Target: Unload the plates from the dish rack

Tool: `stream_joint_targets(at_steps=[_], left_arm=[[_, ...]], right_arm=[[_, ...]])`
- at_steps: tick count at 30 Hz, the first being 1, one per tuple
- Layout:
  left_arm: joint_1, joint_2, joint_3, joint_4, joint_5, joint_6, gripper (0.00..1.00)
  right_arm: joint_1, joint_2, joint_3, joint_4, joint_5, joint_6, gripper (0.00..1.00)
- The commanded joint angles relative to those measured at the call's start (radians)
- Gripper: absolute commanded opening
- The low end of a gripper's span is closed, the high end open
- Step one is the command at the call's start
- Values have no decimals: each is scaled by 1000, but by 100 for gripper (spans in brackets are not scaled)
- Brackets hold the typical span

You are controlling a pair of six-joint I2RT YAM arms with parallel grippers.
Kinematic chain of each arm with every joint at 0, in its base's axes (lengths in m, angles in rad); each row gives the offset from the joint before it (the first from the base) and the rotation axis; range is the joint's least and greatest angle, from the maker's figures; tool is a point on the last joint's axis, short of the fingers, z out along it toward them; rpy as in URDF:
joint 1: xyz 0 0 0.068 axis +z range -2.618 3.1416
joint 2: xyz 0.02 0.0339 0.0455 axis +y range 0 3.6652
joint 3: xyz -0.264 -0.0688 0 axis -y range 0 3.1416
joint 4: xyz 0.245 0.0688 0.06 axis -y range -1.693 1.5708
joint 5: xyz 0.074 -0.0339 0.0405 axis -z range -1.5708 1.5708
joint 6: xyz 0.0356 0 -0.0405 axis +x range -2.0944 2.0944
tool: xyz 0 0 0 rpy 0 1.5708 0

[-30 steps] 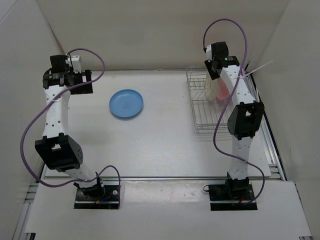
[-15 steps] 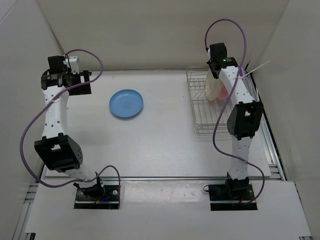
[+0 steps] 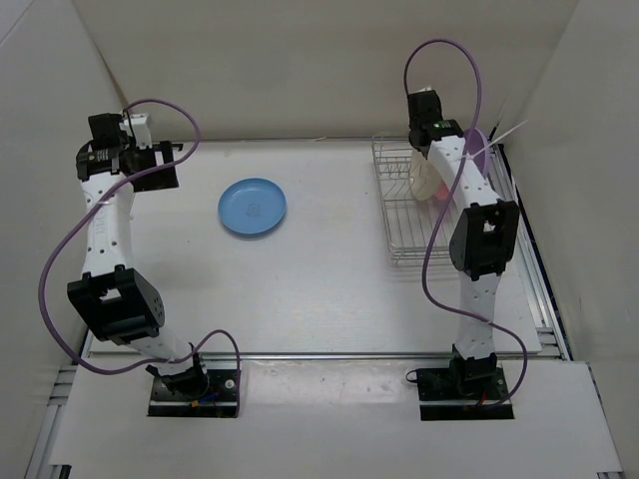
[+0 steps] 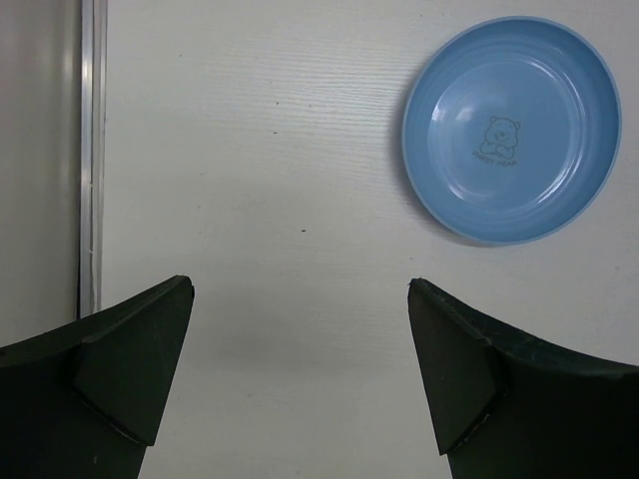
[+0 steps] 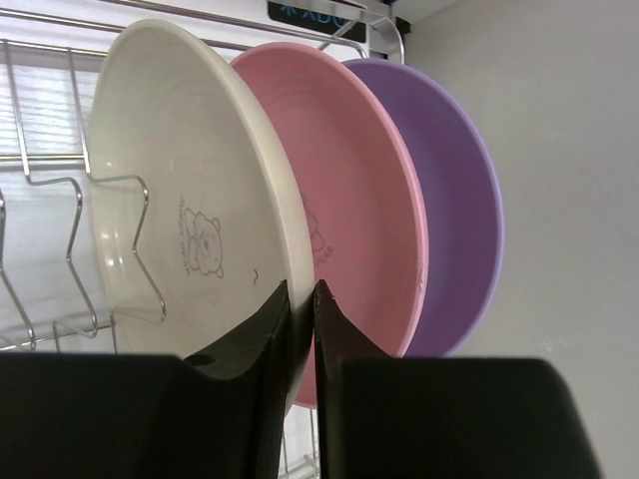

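Observation:
The light blue plate [image 3: 253, 207] lies flat on the table, also in the left wrist view [image 4: 511, 130]. The cream-white plate [image 5: 180, 220], pink plate [image 5: 359, 230] and purple plate [image 5: 454, 200] stand on edge in the dish rack [image 3: 399, 220] at the far right. My right gripper [image 5: 303, 294] is shut on the cream-white plate's rim, one finger on each side. In the top view the arm hides most of it, but the cream plate [image 3: 424, 180] shows. My left gripper [image 4: 300, 284] is open and empty above the table at the far left [image 3: 158, 172].
The rack's wire dividers [image 5: 70, 249] stand just left of the cream plate. White walls close the table at the back and both sides. A metal rail [image 4: 90, 150] runs along the table's left edge. Purple cables loop over both arms.
My right wrist has shifted slightly left and toward the front over the rack, and the purple plate's rim now shows beside the arm. My left wrist has drifted a little to the left.

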Motion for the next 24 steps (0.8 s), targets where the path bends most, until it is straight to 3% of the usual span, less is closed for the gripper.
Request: stream_joint_targets(at_steps=[1,9,24], left_arm=[[6,-60,-21,12,31,-5,100],[15,-69,-21,12,49,-5,100],[15,-87,-49,41,88,-23,100]], right_arm=[[18,-49,-32,40,60,-40,0],[47,-77,-52,83,138,-58,0],[95,-147,-163,325,336,-250,0]])
